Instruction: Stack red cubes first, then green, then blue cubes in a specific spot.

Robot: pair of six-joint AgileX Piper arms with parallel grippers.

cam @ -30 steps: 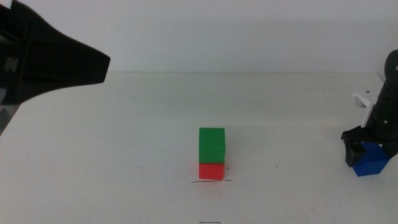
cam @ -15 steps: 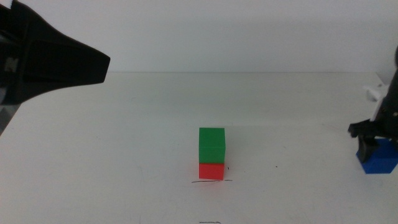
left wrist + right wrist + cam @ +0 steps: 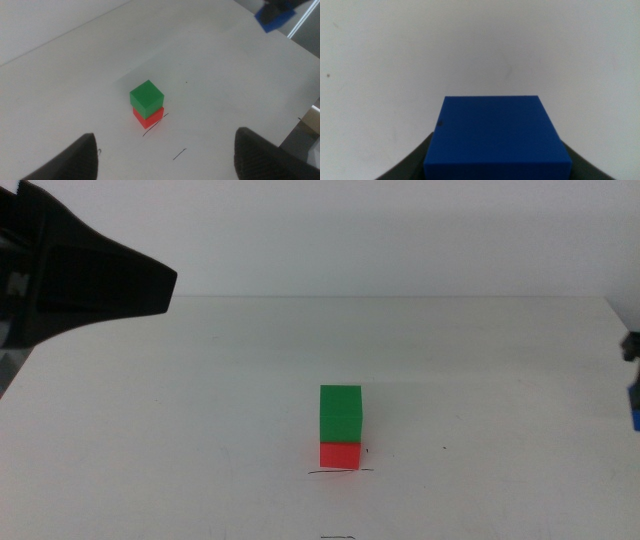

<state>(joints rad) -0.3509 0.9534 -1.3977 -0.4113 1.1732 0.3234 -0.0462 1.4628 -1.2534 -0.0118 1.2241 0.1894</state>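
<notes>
Stack: the green cube point(image 3: 340, 413) sits squarely on the red cube point(image 3: 340, 454), near the middle of the white table point(image 3: 200, 400), towards its near edge.
Mark: a thin pen line point(image 3: 338, 472) runs on the table just in front of the red cube, touching or nearly touching its base.
Blue cube: the blue cube point(image 3: 496, 136) fills the lower part of the right wrist view, sitting between that gripper's dark jaws; in the middle view only a sliver shows at the far right edge point(image 3: 636, 406), well apart from the stack.
Right gripper: the right gripper point(image 3: 497, 165) has its jaws closed against the blue cube's sides.
Left gripper: the left gripper point(image 3: 165, 150) hangs above the table on the left, jaws spread wide, nothing between them.
</notes>
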